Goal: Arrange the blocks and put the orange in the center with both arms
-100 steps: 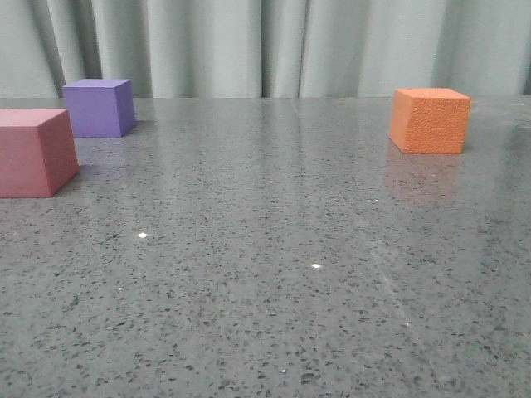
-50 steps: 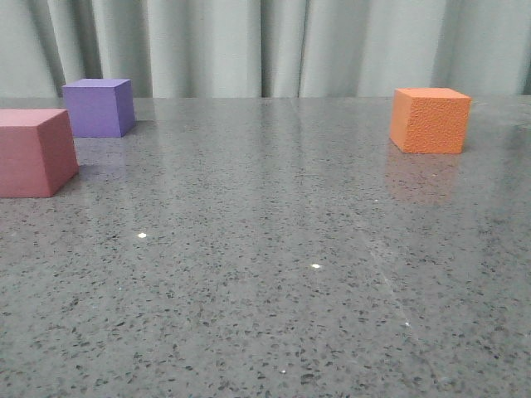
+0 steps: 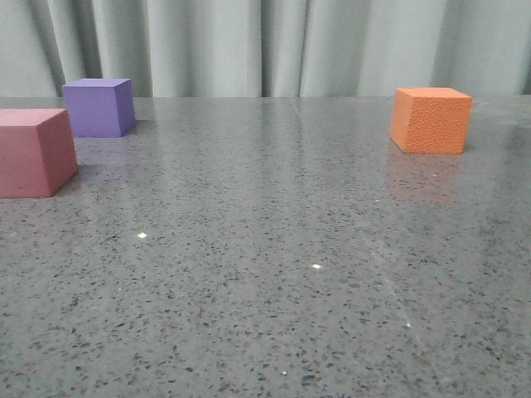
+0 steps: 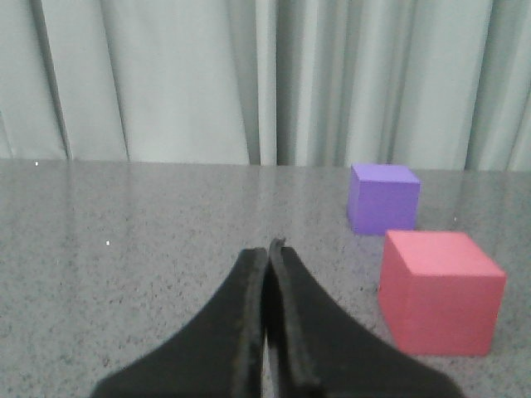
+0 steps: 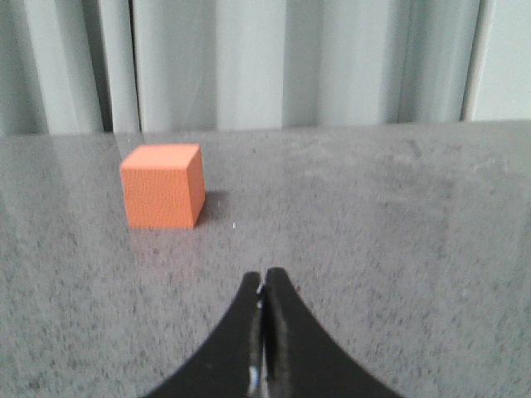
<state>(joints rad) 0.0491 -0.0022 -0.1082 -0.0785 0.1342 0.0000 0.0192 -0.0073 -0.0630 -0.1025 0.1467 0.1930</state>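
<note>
nothing had shifted over the last second: the orange cube (image 3: pixel 431 120) stayed well right of the purple cube (image 3: pixel 99 107). both jaws, left gripper (image 4: pixel 268 251) and right gripper (image 5: pixel 265 282), were closed and empty, so arranging had not begun.

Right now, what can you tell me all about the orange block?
The orange foam-like cube has a matte, finely pebbled surface and sharp, straight edges. It sits flat and upright on the speckled grey stone tabletop, far back on the right side near the pale curtain. A faint orange reflection shows on the glossy table just in front of it. Nothing touches it except the table. The right hand, its fingers pressed together, is apart from the cube.
</note>
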